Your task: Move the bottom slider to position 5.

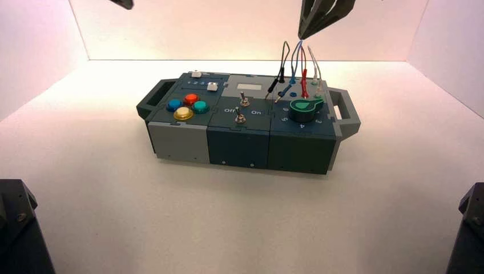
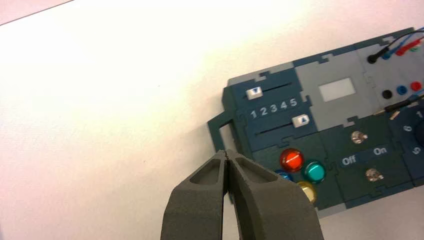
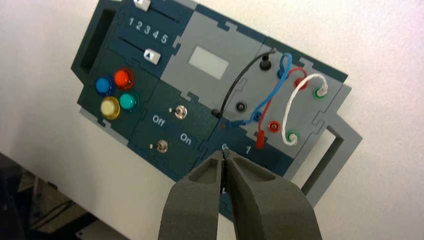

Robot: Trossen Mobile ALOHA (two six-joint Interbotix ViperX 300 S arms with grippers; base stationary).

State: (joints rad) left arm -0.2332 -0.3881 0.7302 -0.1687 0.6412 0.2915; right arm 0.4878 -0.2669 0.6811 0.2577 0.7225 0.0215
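The dark blue box (image 1: 240,142) stands mid-table. In the left wrist view the bottom slider's white cap (image 2: 300,120) sits at the end of its slot, just below the small printed 5 (image 2: 294,103) of the row 1 2 3 4 5. The top slider's cap (image 2: 255,92) is near the 1. The right wrist view also shows the bottom slider's cap (image 3: 151,56) and the 5 (image 3: 165,39). My left gripper (image 2: 227,154) is shut and empty, high above the table beside the box's slider end. My right gripper (image 3: 225,152), also shut and empty, hangs above the wires (image 1: 305,31).
Four coloured buttons (image 1: 186,106) lie in front of the sliders. Two toggle switches (image 1: 242,108) stand in the middle section, between Off and On. A green knob (image 1: 304,108) and plugged wires (image 1: 294,71) fill the right section. Handles stick out at both ends. White walls surround the table.
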